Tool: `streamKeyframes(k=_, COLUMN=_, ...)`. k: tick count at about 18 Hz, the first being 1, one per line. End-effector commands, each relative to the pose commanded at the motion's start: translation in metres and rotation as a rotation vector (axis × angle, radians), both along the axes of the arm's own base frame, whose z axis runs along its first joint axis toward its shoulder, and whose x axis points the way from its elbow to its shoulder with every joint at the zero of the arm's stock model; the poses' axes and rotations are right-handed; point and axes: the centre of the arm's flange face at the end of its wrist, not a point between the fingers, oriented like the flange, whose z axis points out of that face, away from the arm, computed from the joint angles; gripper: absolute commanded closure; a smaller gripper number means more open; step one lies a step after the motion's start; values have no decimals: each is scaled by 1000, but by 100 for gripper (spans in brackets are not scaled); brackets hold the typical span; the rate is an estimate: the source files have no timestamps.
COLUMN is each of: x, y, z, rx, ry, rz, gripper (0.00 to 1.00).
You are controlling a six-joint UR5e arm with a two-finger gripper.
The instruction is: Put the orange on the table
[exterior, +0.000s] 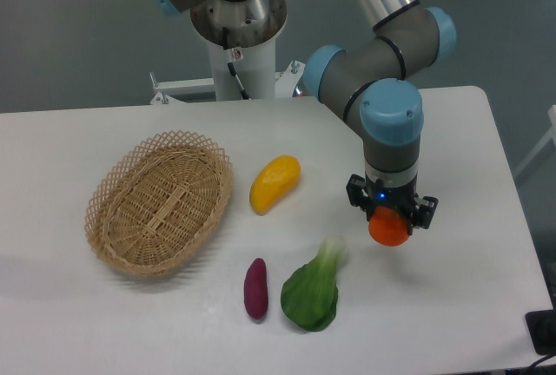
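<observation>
The orange (389, 229) is a small round bright-orange fruit held between the fingers of my gripper (391, 219), right of centre over the white table (452, 305). The gripper points straight down and is shut on the fruit; its upper part is hidden by the gripper body. The orange hangs well above the tabletop. It is to the right of the leafy green.
An oval wicker basket (160, 201) lies at the left. A yellow-orange mango-like fruit (274, 183) sits in the middle, a purple sweet potato (255, 287) and a leafy green (314, 288) near the front. The robot base (236, 19) stands at the back.
</observation>
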Motion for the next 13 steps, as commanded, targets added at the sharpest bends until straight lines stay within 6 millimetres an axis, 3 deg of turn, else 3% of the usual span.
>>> streamKeyframes(k=13, x=5, y=0, z=-13, rx=-15, ry=-7, rz=5, gripper=46)
